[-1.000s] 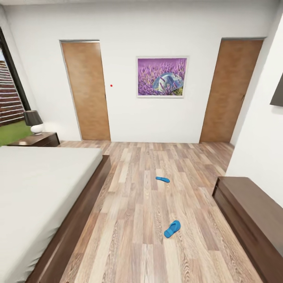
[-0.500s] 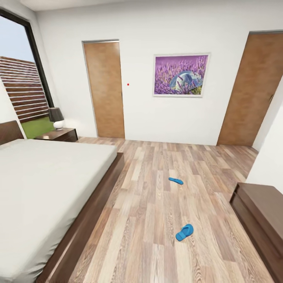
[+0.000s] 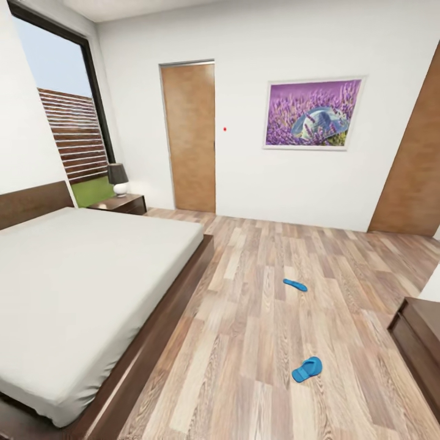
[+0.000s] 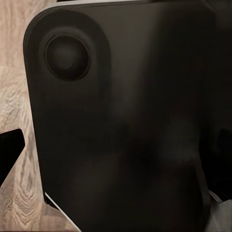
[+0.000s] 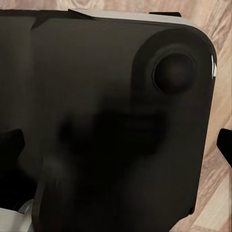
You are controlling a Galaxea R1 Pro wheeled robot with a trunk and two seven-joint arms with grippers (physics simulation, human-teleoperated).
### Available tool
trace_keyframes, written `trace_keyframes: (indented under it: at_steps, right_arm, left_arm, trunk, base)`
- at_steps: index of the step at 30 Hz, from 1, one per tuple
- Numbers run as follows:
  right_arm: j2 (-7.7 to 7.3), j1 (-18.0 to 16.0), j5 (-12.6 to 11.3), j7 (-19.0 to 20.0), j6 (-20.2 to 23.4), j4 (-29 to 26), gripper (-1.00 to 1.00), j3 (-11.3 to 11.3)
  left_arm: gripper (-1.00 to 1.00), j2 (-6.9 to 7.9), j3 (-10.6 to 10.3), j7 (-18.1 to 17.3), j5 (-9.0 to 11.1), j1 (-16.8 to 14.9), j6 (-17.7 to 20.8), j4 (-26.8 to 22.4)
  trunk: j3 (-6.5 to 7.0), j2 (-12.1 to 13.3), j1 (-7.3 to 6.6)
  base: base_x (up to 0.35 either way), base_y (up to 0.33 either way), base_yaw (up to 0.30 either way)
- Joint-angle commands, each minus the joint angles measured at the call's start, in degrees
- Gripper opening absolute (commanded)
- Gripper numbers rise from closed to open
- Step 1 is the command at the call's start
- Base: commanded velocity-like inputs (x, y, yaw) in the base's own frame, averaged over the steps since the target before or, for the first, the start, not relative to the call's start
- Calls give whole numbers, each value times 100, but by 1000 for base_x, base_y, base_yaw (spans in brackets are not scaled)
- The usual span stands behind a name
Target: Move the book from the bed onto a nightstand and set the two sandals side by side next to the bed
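Head view: the bedroom is seen with the bed (image 3: 79, 287) at the left, its pale mattress lying on a dark brown base (image 3: 156, 342) with a headboard (image 3: 33, 203) against the window wall. No book can be made out on the visible part of the mattress. A nightstand (image 3: 119, 203) stands beyond the bed's far corner, beside the tall window (image 3: 67, 116), and a small lamp (image 3: 118, 178) with a dark shade is set on it. Two blue sandals are seen on the wood-plank floor (image 3: 244, 318), well apart from each other and from the bed: the nearer sandal (image 3: 307, 369) lies toward the bottom of the view, the farther sandal (image 3: 295, 285) beyond it toward the back wall. A brown door (image 3: 190, 137) and a lavender picture (image 3: 313, 113) are set in the back wall; a second door (image 3: 415, 171) is cut by the right edge. A corner of a long dark-brown cabinet (image 3: 418, 336) appears at lower right.

Wrist views: a dark rounded robot housing (image 4: 125, 121) is shown close before the left camera, and a like housing (image 5: 116, 125) before the right, with floor planks at the margins. The state of either gripper's jaws cannot be told.
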Motion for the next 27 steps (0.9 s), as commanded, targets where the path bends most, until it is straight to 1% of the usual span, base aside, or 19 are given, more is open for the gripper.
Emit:
trace_keyframes:
  at_steps: [1,19,23,27]
  right_arm:
    - [0,-1,5,-3,-16,0,100,0]
    - [-31,-1,9,5,-10,-1,100,-10]
    - [-30,-1,7,8,-9,-1,100,-11]
    - [-26,-1,5,11,-8,-1,100,-12]
  left_arm:
    - [100,-1,-3,-1,-2,-5,-21,7]
    - [100,-3,-11,-1,-14,-5,-29,5]
    - [100,-3,-13,-1,-14,-5,-42,5]
    - [100,-3,-12,-1,-14,-5,-50,5]
  trunk:
    - [-9,-3,0]
    - [-64,-3,0]
    - [-73,-3,0]
    - [-77,-3,0]
  base:
    - [0,0,256]
    - [0,0,254]
    - [0,0,162]
    - [0,0,78]
